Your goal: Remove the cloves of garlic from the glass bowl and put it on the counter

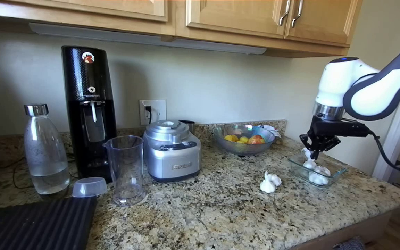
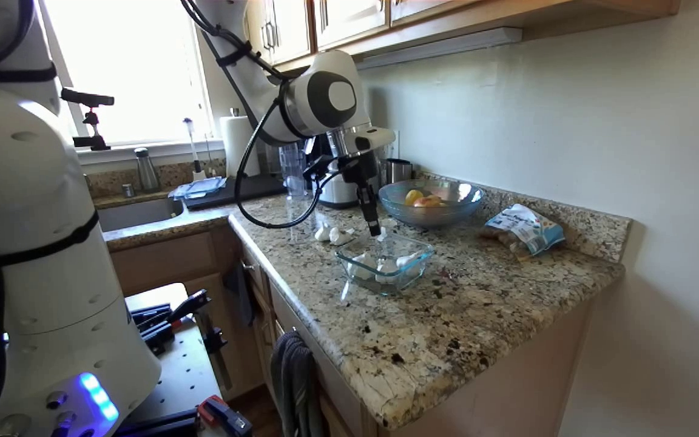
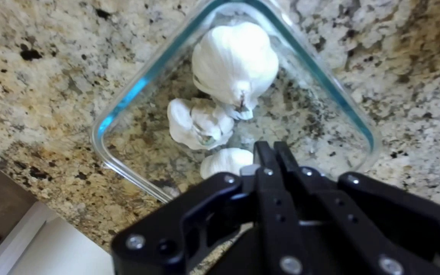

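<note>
While at least two garlic bulbs (image 3: 236, 63) sit in the bowl (image 3: 136, 89) awaiting removal, a third bulb (image 3: 224, 160) shows just beside my gripper (image 3: 272, 145), which is closed nearly all the way; whether it pinches anything, I cannot tell. Since two bulbs (image 1: 268, 186) already lie on the counter (image 1: 193, 222), I judge the job roughly half done.

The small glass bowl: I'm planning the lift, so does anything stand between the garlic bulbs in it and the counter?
Yes: the small glass bowl itself, which walls in the garlic bulbs on every side, so they would likely need lifting up and over it to reach the counter beside it. I see no other obstacle.
</note>
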